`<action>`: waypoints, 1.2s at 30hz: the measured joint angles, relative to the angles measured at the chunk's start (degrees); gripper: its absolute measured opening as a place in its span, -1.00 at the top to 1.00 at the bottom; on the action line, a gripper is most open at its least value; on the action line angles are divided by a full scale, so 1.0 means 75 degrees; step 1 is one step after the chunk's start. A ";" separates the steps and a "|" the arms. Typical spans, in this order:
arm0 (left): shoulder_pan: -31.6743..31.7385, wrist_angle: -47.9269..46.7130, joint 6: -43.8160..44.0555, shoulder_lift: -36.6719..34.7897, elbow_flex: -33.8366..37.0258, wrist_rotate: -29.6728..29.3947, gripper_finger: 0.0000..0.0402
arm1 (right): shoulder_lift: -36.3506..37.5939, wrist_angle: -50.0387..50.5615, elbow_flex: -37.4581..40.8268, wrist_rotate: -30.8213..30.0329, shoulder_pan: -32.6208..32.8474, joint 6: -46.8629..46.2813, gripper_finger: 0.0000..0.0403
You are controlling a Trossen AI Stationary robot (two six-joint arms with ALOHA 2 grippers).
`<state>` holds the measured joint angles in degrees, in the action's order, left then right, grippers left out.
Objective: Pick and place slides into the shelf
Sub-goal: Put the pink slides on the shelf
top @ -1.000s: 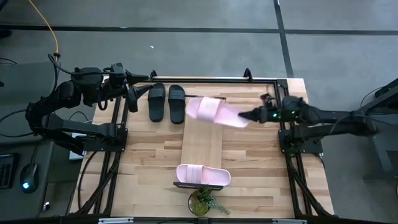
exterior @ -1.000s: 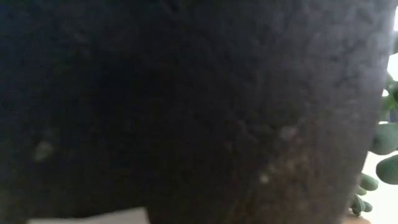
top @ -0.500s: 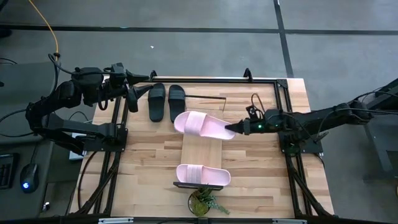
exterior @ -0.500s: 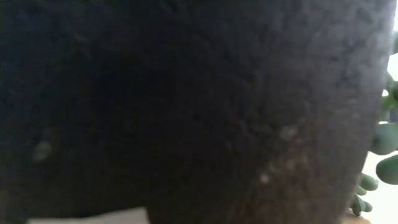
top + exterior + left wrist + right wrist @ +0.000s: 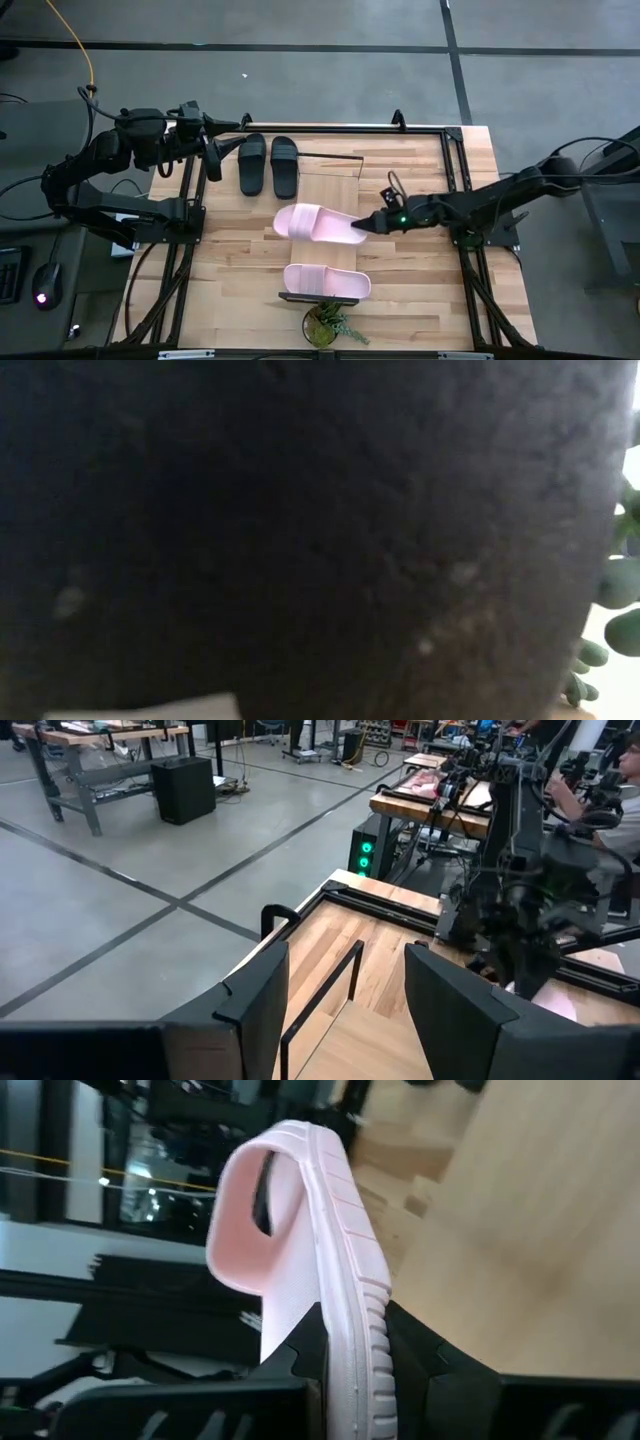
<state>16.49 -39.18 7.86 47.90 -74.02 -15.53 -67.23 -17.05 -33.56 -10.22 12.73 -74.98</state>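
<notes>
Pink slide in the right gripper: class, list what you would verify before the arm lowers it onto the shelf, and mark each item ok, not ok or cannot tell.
1. Right gripper shut on the carried pink slide: ok.
2. Slide over the shelf plank: ok.
3. Clear of the placed pink slide nearer the plant: ok.
4. Black slides out of the way, on the table beside the shelf: ok.
5. Left gripper parked at the far left corner: ok.
6. Slide's height above the plank: cannot tell.

Arms: ours, both dark, jointed, with looping black cables.
Right claw [image 5: 362,226]: small green light behind it.
Left claw [image 5: 345,995]: flat black fingers.
</notes>
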 joint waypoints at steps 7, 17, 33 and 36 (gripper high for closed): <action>0.0000 0.0000 -0.0009 0.0000 0.0000 0.0017 0.10 | -0.0545 -0.0069 0.0000 -0.0107 0.0256 -0.0389 0.83; 0.0001 0.0000 -0.0007 0.0000 0.0000 0.0018 0.10 | -0.0696 0.0456 0.0003 -0.0123 0.0260 -0.0759 0.83; 0.0001 0.0000 0.0003 0.0000 0.0000 0.0017 0.10 | -0.0696 0.1286 0.0003 0.0470 0.0370 -0.1182 0.83; 0.0003 0.0000 0.0003 0.0000 0.0000 0.0017 0.10 | -0.0696 0.1491 0.0006 0.0594 0.0452 -0.1233 0.83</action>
<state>16.51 -39.18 7.88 47.90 -74.02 -15.40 -72.44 -5.87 -33.52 -5.77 16.12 -84.23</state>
